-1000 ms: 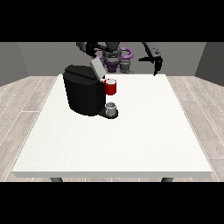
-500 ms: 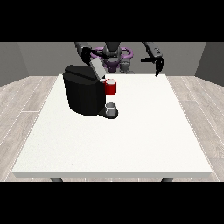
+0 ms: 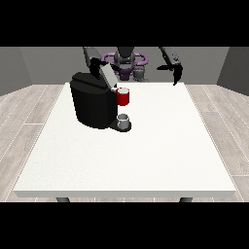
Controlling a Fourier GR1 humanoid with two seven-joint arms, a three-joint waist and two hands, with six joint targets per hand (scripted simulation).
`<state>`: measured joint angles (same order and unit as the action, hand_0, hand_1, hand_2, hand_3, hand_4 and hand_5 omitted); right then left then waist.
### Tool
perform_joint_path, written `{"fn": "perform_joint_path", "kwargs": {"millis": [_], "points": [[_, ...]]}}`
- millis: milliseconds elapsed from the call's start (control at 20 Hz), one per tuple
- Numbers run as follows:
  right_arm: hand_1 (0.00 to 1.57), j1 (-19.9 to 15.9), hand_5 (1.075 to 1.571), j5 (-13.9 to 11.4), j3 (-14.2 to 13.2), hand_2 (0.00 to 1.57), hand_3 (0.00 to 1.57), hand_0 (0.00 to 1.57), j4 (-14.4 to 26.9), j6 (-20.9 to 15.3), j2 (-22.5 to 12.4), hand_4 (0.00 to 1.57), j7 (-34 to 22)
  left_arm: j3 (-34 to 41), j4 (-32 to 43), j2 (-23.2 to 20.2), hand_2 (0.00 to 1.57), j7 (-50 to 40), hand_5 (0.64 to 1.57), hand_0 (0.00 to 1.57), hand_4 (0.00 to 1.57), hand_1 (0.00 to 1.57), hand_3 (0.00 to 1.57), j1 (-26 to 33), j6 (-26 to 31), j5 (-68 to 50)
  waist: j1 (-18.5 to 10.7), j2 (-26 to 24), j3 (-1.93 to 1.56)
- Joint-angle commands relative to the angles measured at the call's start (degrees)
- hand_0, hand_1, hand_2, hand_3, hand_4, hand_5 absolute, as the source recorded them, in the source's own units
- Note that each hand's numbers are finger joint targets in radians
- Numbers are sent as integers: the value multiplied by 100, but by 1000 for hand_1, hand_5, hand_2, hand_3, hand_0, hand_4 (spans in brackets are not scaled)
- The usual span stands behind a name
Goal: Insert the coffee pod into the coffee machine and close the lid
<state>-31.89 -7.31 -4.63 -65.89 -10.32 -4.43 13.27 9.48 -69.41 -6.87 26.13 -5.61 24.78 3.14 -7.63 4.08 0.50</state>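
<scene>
Coffee machine (image 3: 95, 104) lid raised; right-side robot hand (image 3: 175, 72) hangs, fingers relaxed downward.

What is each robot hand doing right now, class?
Robot hand at the view's left: behind the coffee machine's lid, state cannot be told.
Robot hand at the view's right: holds nothing.

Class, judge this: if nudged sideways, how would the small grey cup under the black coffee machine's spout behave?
The small grey cup looks short and squat, so it would probably slide rather than tip. The black coffee machine beside it likely blocks movement that way.
</scene>
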Motion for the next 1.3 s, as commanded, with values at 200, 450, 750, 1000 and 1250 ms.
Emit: {"fn": "perform_joint_path", "kwargs": {"millis": [200,450,750,1000,1250], "points": [[0,-269,1571,70,-111,0,0,0,412,334,-307,317,-39,-65,192,-39,0,410,1571,0,385,0,0,202,-11,93,-6,129,-49],[0,-830,1571,-51,-100,0,0,0,673,-37,-92,427,-257,33,-42,-10,0,-377,1571,0,354,0,0,-404,-49,-220,-246,255,-51],[0,-760,1571,-396,382,0,0,0,621,-128,182,364,-137,161,440,-217,0,-64,1571,0,354,0,0,-384,43,-212,-162,207,-49],[0,-1417,1571,-684,506,0,0,0,664,-491,199,410,-776,54,580,-187,0,36,1571,0,365,0,0,-604,131,-174,-401,375,-46],[0,-2012,1571,-886,527,0,0,0,883,-558,166,375,-733,49,677,-131,0,20,1571,0,355,0,0,-818,62,-201,-528,575,-49]]}}
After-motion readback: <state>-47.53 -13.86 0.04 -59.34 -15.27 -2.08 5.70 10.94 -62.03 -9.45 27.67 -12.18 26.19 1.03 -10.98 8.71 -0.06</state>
